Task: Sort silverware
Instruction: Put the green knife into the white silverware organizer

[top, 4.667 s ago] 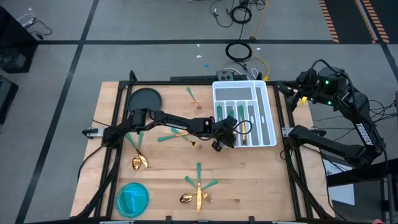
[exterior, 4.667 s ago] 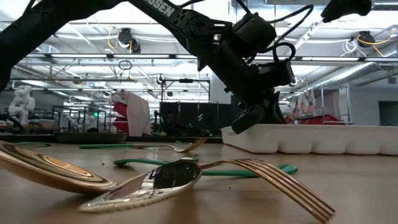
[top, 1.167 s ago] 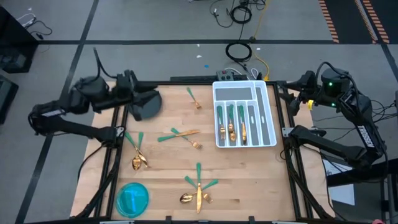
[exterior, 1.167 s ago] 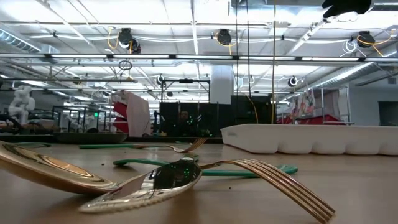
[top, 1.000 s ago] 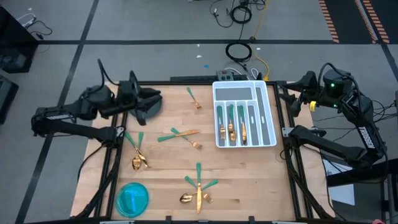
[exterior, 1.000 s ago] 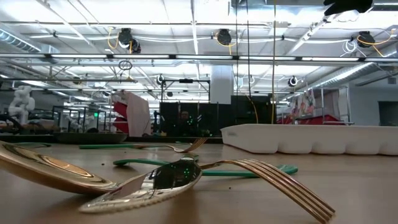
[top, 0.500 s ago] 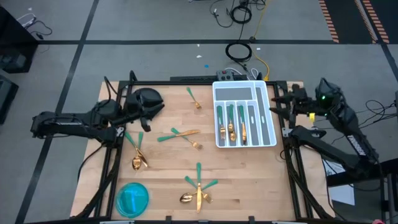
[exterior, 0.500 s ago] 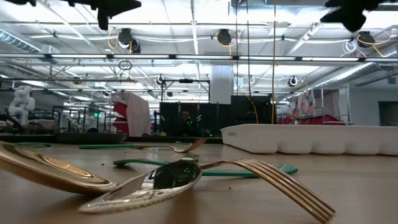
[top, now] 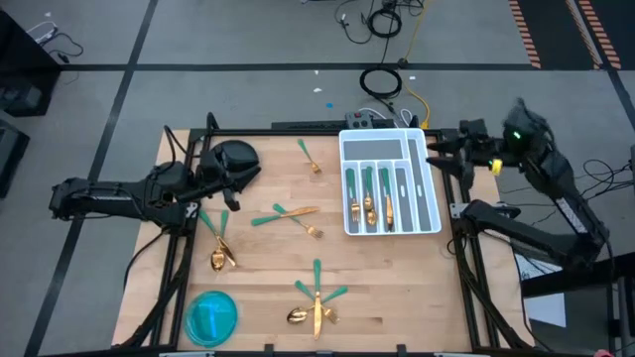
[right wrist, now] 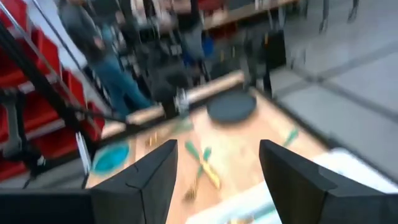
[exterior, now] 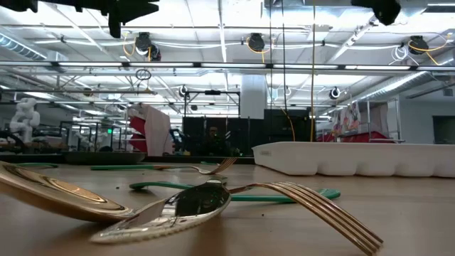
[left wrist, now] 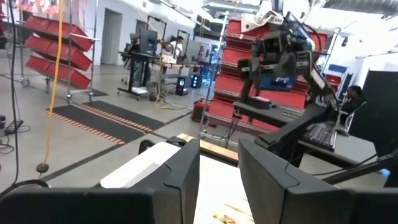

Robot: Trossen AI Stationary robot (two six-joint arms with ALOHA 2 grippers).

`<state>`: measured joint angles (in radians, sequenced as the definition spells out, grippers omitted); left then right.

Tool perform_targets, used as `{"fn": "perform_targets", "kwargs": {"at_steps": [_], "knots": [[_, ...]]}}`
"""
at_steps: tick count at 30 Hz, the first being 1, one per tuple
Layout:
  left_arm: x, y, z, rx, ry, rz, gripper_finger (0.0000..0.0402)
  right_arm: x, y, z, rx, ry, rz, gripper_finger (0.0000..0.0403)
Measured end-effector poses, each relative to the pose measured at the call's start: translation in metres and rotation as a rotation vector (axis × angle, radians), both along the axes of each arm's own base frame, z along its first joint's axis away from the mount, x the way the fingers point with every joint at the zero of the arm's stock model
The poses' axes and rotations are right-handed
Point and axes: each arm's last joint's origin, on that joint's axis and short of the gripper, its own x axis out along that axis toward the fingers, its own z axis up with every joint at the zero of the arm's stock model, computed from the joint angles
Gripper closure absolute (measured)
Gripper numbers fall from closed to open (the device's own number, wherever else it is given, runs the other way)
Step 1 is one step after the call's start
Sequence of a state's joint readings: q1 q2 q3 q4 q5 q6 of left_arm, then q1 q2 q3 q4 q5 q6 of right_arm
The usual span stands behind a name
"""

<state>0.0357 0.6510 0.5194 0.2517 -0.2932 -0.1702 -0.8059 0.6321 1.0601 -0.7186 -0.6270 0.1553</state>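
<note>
Gold-headed, green-handled silverware lies loose on the wooden table: a fork [top: 309,157] at the far side, crossed pieces [top: 286,213] in the middle, a spoon [top: 219,248] at the left, and a cluster [top: 316,300] near the front, which fills the low view [exterior: 213,203]. More pieces lie in the white tray [top: 433,203]. My left gripper [top: 245,172] hovers open and empty over the dark plate [top: 238,151]; its wrist view [left wrist: 219,180] shows the gap. My right gripper [top: 435,149] hovers open and empty at the tray's far right corner; its wrist view [right wrist: 217,180] shows the gap too.
A blue round dish [top: 211,315] sits at the near left corner. Dark frame rails run along the table's left [top: 177,248] and right [top: 458,248] sides. A grey box [top: 369,121] and cables lie behind the tray. People stand in the room beyond.
My left gripper has swung back left from the middle of the table and gone up over the dark plate. My right gripper has gone toward the table's left, reaching the tray's right rim. The silverware and tray have stayed where they were.
</note>
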Motion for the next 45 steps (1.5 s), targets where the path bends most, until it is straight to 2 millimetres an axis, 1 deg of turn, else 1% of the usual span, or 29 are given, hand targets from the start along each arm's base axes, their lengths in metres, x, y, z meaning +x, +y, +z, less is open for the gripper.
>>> {"fn": "perform_targets", "kwargs": {"at_steps": [2, 5, 8, 10, 15, 18, 21, 23, 26, 30, 33, 35, 40, 45], "knots": [[0.000, 0.000, 0.000, 0.005, 0.001, 0.001, 0.0285, 0.011, -0.007, 0.001, 0.047, 0.089, 0.036, 0.0183], [0.000, 0.000, 0.000, 0.019, 0.004, 0.002, 0.0285, 0.033, -0.014, -0.007, 0.135, 0.216, 0.127, 0.0183], [-0.001, 0.000, 0.001, 0.020, -0.002, 0.002, 0.0285, 0.060, -0.012, -0.021, 0.191, 0.327, 0.232, 0.0183], [-0.002, 0.000, 0.001, 0.020, -0.004, 0.002, 0.0285, 0.080, -0.005, -0.030, 0.187, 0.392, 0.296, 0.0183], [-0.004, 0.000, 0.002, 0.020, -0.004, 0.003, 0.0285, 0.126, 0.023, -0.046, 0.095, 0.477, 0.450, 0.0183], [-0.004, 0.000, 0.002, 0.020, -0.002, 0.003, 0.0285, 0.149, 0.037, -0.058, 0.067, 0.512, 0.543, 0.0183], [-0.004, 0.000, 0.002, 0.022, -0.001, 0.003, 0.0285, 0.168, 0.048, -0.073, 0.038, 0.567, 0.614, 0.0183], [-0.004, 0.000, 0.001, 0.022, 0.000, 0.002, 0.0285, 0.181, 0.053, -0.080, -0.005, 0.619, 0.644, 0.0184], [-0.003, 0.000, 0.000, 0.024, 0.015, 0.000, 0.0285, 0.199, 0.062, -0.080, -0.129, 0.686, 0.706, 0.0184], [-0.003, 0.000, 0.000, 0.026, 0.022, -0.001, 0.0285, 0.224, 0.072, -0.072, -0.274, 0.740, 0.804, 0.0184], [-0.003, 0.000, 0.000, 0.043, 0.027, -0.001, 0.0285, 0.245, 0.079, -0.065, -0.345, 0.714, 0.861, 0.0184], [-0.003, 0.000, 0.000, 0.044, 0.027, -0.002, 0.0285, 0.258, 0.084, -0.064, -0.400, 0.698, 0.904, 0.0184], [-0.003, -0.001, 0.000, 0.050, 0.023, -0.035, 0.0285, 0.290, 0.098, -0.074, -0.523, 0.680, 1.016, 0.0184], [-0.004, -0.002, 0.001, 0.069, 0.023, -0.066, 0.0285, 0.316, 0.112, -0.093, -0.597, 0.689, 1.109, 0.0184]]}}
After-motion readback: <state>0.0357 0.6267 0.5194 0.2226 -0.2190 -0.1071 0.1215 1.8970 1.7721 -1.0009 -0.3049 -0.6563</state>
